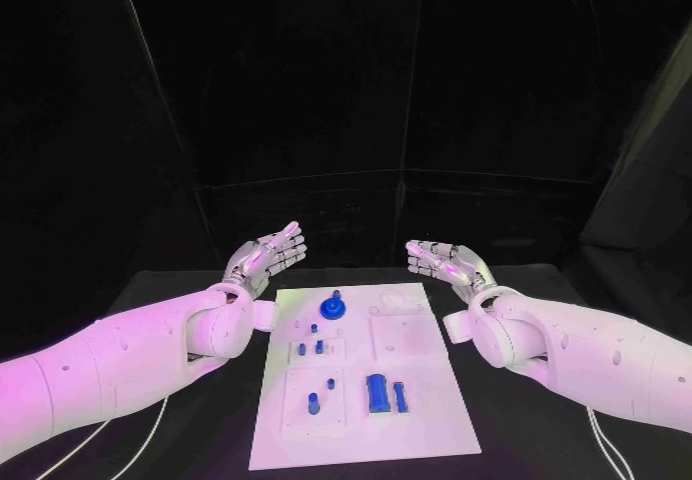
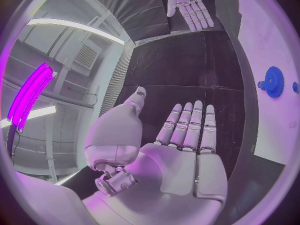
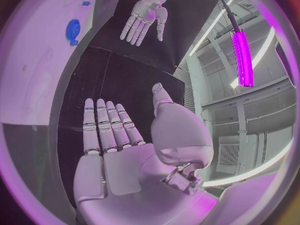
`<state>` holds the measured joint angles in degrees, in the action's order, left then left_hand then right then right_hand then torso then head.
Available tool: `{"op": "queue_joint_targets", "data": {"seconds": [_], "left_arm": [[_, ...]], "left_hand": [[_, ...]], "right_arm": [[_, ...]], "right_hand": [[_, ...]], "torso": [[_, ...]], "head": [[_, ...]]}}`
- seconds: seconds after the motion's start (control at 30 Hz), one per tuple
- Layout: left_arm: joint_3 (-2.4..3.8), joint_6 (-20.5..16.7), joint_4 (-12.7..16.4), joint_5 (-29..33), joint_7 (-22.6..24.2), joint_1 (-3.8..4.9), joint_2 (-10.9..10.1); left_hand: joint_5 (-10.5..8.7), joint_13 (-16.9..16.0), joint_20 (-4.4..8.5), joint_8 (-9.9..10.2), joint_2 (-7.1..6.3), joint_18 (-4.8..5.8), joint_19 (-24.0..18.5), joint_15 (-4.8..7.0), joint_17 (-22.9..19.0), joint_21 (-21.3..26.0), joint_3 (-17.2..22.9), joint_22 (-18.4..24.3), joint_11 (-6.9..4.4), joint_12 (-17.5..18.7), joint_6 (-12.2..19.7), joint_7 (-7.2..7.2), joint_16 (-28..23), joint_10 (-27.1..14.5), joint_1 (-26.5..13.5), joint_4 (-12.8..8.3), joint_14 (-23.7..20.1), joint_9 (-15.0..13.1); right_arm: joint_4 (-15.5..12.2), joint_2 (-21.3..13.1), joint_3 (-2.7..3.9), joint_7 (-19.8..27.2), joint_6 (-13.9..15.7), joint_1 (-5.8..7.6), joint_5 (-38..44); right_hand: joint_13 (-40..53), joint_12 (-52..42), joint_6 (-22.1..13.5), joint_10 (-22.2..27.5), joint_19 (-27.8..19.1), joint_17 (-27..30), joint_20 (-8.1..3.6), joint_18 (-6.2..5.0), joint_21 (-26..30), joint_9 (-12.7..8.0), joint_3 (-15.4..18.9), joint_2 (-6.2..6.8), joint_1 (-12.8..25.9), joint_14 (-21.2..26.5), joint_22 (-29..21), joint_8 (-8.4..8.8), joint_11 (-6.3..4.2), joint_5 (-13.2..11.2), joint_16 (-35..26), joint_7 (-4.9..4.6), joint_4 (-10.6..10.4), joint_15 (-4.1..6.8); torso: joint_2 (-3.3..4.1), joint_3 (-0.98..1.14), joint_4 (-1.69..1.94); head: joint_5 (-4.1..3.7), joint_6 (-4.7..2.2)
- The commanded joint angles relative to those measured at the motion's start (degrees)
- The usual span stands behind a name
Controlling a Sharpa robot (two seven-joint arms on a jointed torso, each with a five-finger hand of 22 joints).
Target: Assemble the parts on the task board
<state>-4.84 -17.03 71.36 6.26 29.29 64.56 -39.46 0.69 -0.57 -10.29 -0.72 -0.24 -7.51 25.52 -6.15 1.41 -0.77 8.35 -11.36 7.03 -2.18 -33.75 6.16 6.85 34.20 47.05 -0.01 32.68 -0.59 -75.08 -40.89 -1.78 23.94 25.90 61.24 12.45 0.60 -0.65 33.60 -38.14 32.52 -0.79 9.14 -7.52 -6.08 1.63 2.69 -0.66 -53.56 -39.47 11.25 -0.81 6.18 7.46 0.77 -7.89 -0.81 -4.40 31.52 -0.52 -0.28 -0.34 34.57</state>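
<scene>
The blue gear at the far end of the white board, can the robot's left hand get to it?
Probably yes. The left hand is open and holds nothing, raised to the left of the blue gear, and nothing lies between them.

Black curtain backdrop (image 1: 361,90), black table (image 1: 173,290), glowing ceiling light strips (image 2: 75,27), pale industrial ceiling

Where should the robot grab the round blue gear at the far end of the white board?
Probably by the little knob sticking up from the middle of the blue gear, coming straight down from above. The gear lies flat on the task board, so its thin rim gives fingers little to catch. Both the left hand and right hand are empty.
</scene>
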Motion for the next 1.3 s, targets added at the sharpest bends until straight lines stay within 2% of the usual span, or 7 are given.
{"op": "queue_joint_targets", "data": {"seconds": [0.03, 0.07, 0.23, 0.27, 0.4, 0.5, 1.3], "left_arm": [[0.76, -8.08, 3.41, -2.1, 0.34, -0.72, -0.87], [1.13, -9.81, 4.79, -2.48, 0.36, -1.05, -1.27], [3.12, -19.09, 12.21, -4.51, 0.44, -2.85, -3.39], [3.39, -20.36, 13.22, -4.79, 0.45, -3.09, -3.68], [4.26, -24.42, 16.46, -5.68, 0.48, -3.88, -4.62], [4.7, -26.47, 18.1, -6.13, 0.5, -4.27, -5.08], [4.84, -27.09, 18.6, -6.26, 0.5, -4.4, -5.23]], "left_hand": [[-0.69, 0.57, 3.28, 0.72, 0.24, 2.25, -8.14, 1.96, -1.41, 0.77, -2.67, 3.62, -2.24, 2.18, 10.77, -1.96, -2.15, -10.92, -15.01, 0.01, -10.42, 0.59], [-0.69, 0.57, 3.56, 0.72, 0.24, 2.6, -8.82, 2.12, -1.41, 0.77, -2.89, 3.93, -2.43, 2.18, 11.66, -2.13, -2.35, -11.82, -16.25, 0.01, -11.28, 0.59], [-0.69, 0.57, 4.88, 0.72, 0.24, 3.3, -12.11, 6.15, -1.41, 0.77, -3.93, 5.39, -7.03, 2.18, 16.02, -6.16, -6.85, -16.21, -22.32, 0.01, -15.52, 0.59], [-0.69, 0.57, 5.08, 0.72, 0.24, 7.51, -12.63, 6.15, -1.41, 0.77, -4.01, 5.63, -7.03, 2.18, 16.7, -6.16, -6.85, -16.91, -23.29, 0.01, -16.17, 0.59], [-0.69, 0.57, 5.87, 0.72, 0.24, 7.51, -14.56, 6.15, -1.41, 0.77, -8.35, 6.49, -7.03, 2.18, 19.26, -6.16, -6.85, -19.5, -26.83, 0.01, -18.63, 0.59], [-0.69, 0.57, 10.29, 0.72, 0.24, 7.51, -15.83, 6.15, -1.41, 0.77, -8.35, 7.05, -7.03, 2.18, 20.93, -6.16, -6.85, -21.25, -29.19, 0.01, -20.26, 0.59], [-0.69, 0.57, 10.29, 0.72, 0.24, 7.51, -25.52, 6.15, -1.41, 0.77, -8.35, 11.36, -7.03, 2.18, 28.96, -6.16, -6.85, -29.29, -40.42, 0.01, -27.95, 0.59]], "right_arm": [[-4.24, -1.02, 0.48, 2.82, 7.95, -0.23, -5.45], [-5.83, -1.44, 0.68, 3.28, 9.49, -0.35, -6.49], [-12.11, -3.08, 1.44, 5.07, 15.55, -0.86, -10.63], [-12.83, -3.27, 1.53, 5.27, 16.25, -0.92, -11.11], [-14.65, -3.74, 1.75, 5.79, 18.01, -1.06, -12.31], [-14.87, -3.8, 1.78, 5.86, 18.22, -1.08, -12.45], [-14.87, -3.8, 1.78, 5.86, 18.22, -1.08, -12.45]], "right_hand": [[-0.6, 0.65, -10.92, 12.39, -10.57, 0.79, -2.98, 2.25, 2.02, -1.63, -2.69, 0.66, 17.42, 12.83, -3.66, 0.81, -2.02, -2.43, -0.77, 2.58, 0.81, 4.4], [-0.6, 0.65, -11.8, 13.37, -11.4, 0.79, -3.23, 2.27, 6.08, -1.63, -2.69, 0.66, 18.79, 13.85, -3.95, 0.81, -6.18, -2.59, -0.77, 2.77, 0.81, 4.4], [-0.6, 0.65, -15.79, 17.91, -15.29, 0.79, -4.3, 2.88, 6.08, -1.63, -2.69, 0.66, 25.17, 18.56, -5.29, 0.81, -6.18, -7.46, -0.77, 3.74, 0.81, 4.4], [-0.6, 0.65, -16.49, 18.66, -15.94, 0.79, -4.49, 3.25, 6.08, -1.63, -2.69, 0.66, 26.25, 19.36, -5.52, 0.81, -6.18, -7.46, -0.77, 7.89, 0.81, 4.4], [-0.6, 0.65, -18.9, 21.56, -18.35, 0.79, -9.14, 3.51, 6.08, -1.63, -2.69, 0.66, 30.23, 22.3, -6.35, 0.81, -6.18, -7.46, -0.77, 7.89, 0.81, 4.4], [-0.6, 0.65, -20.65, 23.49, -19.95, 0.79, -9.14, 7.52, 6.08, -1.63, -2.69, 0.66, 32.96, 24.3, -6.92, 0.81, -6.18, -7.46, -0.77, 7.89, 0.81, 4.4], [-0.6, 0.65, -28.61, 32.51, -27.67, 0.79, -9.14, 7.52, 6.08, -1.63, -2.69, 0.66, 45.73, 33.67, -11.25, 0.81, -6.18, -7.46, -0.77, 7.89, 0.81, 4.4]], "torso": [[-0.34, 0.52, 0.28], [-0.34, 0.52, 0.28], [-0.34, 0.52, 0.28], [-0.34, 0.52, 0.28], [-0.34, 0.52, 0.28], [-0.34, 0.52, 0.28], [-0.34, 0.52, 0.28]], "head": [[0.34, -0.2], [0.34, -0.2], [0.34, -0.2], [0.34, -0.2], [0.34, -0.2], [0.34, -0.2], [0.34, -0.2]]}}
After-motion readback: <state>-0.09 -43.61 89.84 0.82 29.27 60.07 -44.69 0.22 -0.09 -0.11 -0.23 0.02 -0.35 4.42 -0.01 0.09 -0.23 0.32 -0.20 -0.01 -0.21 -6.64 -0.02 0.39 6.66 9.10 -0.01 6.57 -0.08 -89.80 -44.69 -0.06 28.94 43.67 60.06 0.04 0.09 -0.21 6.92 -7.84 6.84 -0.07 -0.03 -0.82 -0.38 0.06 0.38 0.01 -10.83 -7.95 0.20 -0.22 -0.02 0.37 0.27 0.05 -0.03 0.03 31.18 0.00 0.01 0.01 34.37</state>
